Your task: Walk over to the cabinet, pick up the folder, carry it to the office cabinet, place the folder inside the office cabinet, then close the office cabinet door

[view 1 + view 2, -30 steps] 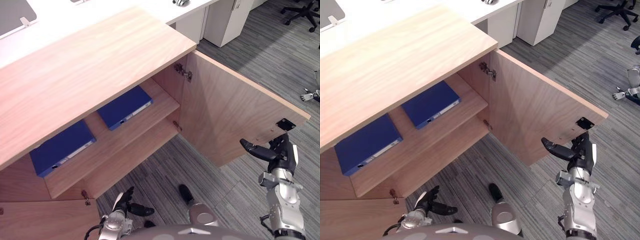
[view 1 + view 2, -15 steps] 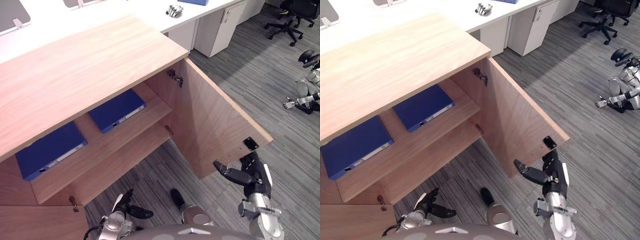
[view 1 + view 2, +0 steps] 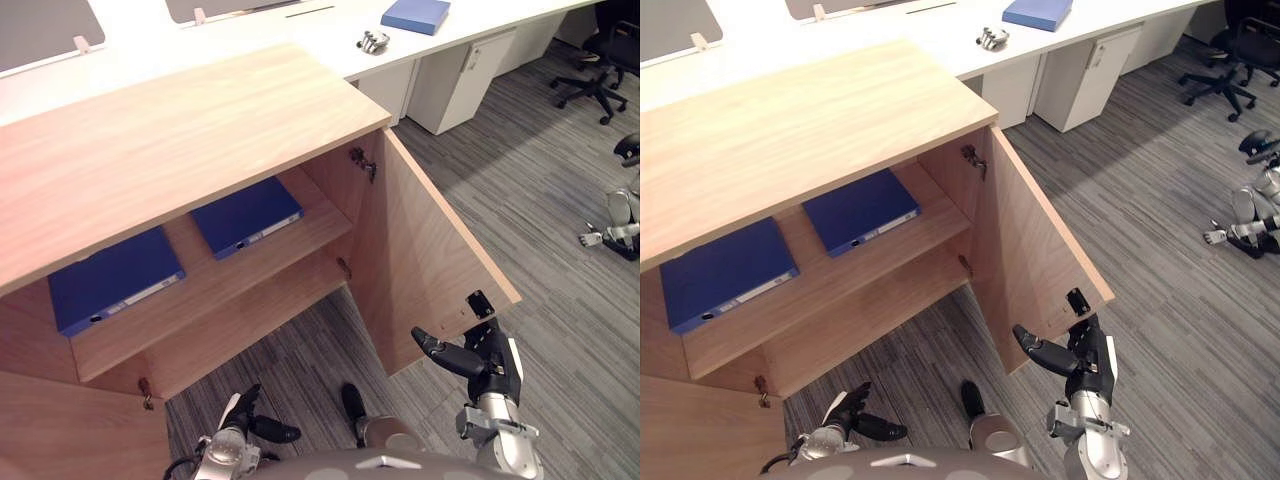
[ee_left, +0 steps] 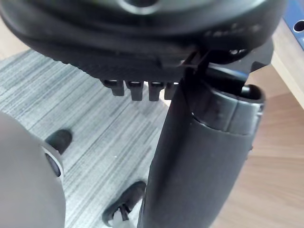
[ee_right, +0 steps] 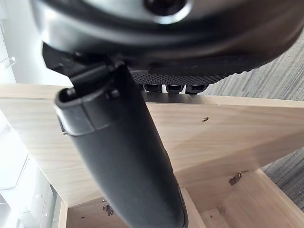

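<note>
At the open cabinet door's (image 3: 425, 270) free edge, your right hand (image 3: 487, 362) sits open, thumb spread, just beside it. The door's swing runs leftward toward the cabinet (image 3: 180, 130). Your left hand (image 3: 243, 412), also open, hangs farther off.

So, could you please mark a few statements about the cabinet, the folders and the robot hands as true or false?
1. Two blue folders, the left folder and the right folder, lie on the upper shelf inside the office cabinet. True.
2. The cabinet's right door is shut. False: it stands open.
3. The right robot hand is by the door's free edge. True.
4. The left robot hand holds a folder. False: it is low over the carpet, holding nothing.
</note>
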`<state>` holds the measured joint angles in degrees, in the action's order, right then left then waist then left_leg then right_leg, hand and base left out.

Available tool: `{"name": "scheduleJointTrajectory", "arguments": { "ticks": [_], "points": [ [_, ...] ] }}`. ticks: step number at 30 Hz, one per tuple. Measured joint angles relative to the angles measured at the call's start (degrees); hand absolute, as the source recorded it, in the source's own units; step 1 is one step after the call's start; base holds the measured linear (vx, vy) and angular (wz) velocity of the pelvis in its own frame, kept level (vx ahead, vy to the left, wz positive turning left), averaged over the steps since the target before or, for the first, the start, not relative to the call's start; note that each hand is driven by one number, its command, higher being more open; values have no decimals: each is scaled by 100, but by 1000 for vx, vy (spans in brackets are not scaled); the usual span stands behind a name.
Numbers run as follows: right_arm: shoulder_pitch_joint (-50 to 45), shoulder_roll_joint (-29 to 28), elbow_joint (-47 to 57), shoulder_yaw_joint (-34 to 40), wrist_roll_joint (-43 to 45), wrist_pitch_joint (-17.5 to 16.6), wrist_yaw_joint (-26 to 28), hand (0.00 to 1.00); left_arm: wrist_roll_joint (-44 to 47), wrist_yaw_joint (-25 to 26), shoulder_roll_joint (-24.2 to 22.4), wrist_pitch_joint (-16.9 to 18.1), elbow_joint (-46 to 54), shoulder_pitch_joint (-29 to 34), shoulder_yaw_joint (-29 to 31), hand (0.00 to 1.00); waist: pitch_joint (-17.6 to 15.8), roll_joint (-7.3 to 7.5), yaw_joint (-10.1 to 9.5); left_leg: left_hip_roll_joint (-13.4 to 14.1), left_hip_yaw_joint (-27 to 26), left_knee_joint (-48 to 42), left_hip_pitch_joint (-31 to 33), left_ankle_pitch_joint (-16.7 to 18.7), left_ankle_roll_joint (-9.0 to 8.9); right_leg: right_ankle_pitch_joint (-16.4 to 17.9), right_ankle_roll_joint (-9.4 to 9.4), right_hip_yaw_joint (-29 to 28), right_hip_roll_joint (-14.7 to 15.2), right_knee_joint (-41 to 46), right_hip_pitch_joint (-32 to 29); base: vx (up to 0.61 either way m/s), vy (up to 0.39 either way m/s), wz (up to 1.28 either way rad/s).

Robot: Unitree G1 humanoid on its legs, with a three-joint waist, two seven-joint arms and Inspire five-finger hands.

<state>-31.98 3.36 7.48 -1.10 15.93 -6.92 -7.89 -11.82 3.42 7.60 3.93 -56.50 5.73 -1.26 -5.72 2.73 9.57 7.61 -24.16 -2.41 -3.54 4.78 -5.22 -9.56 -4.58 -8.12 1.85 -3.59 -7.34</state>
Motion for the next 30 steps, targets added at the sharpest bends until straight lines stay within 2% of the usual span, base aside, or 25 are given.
{"name": "scheduleJointTrajectory", "arguments": {
  "ticks": [2, 5, 8, 11, 15, 18, 20, 27, 30],
  "points": [
    [104, 61, -131, -242, -52, 3, -101, 100, 1, 30, 0, -38, 0, -43, 5, 100, 2, 2, -62, 12, 133, 189, -7, -148, 5, 74, -10, 51, -50, -16, 0, -37, -78, 25],
    [387, 156, -470, -769, -89, 37, -131, 100, 3, 75, -1, -70, 1, -110, 44, 100, 0, -4, -307, 81, 396, 502, -28, -368, 20, 298, -85, 129, -202, -74, 3, -38, -82, 18],
    [824, 199, -625, -1490, -294, 158, -29, 100, 4, 120, -19, -86, 1, -126, 41, 100, -2, -29, -432, 102, 599, 777, -35, -629, 5, 312, -81, 320, -264, -114, 12, -58, -75, 35],
    [1295, 165, -756, -1884, -412, 213, 148, 100, 14, 131, -106, -94, 6, -110, 43, 100, 38, -103, -612, 118, 759, 777, 31, -685, -8, 312, -81, 437, -254, -124, 39, -38, -35, 32],
    [2114, 94, -756, -2124, -463, 162, 403, 100, 16, 143, -153, -92, 8, -78, 24, 100, 130, -186, -664, 59, 816, 777, 55, -708, -4, 311, -81, 537, -156, -121, 89, -12, 12, 21],
    [2499, 75, -831, -2113, -463, 132, 417, 100, 40, 156, -141, -91, 22, -52, -13, 100, 156, -162, -682, 5, 952, 778, 52, -708, -3, 311, -81, 642, -79, -128, 169, 20, 26, 29],
    [2882, 129, -1163, -1879, -460, 96, 387, 100, 187, 158, -133, -90, 82, -48, -23, 100, 187, -109, -773, -76, 1038, 778, 98, -679, 36, 308, -81, 704, 14, -129, 179, 74, 56, 31],
    [3988, 798, -2395, -938, -427, 95, 108, 100, 473, 150, -60, -86, 133, -9, -78, 100, 134, -192, -854, -331, 1402, 768, 319, -661, 115, 140, 3, 1022, 273, -118, 158, 97, 48, 32],
    [4196, 865, -2693, -586, -201, 22, -69, 100, 513, 155, 20, -73, 137, -7, -77, 100, 97, -240, -859, -371, 1544, 746, 408, -673, 131, 140, 3, 1153, 324, -124, 139, 71, 32, 21]
  ]
}}
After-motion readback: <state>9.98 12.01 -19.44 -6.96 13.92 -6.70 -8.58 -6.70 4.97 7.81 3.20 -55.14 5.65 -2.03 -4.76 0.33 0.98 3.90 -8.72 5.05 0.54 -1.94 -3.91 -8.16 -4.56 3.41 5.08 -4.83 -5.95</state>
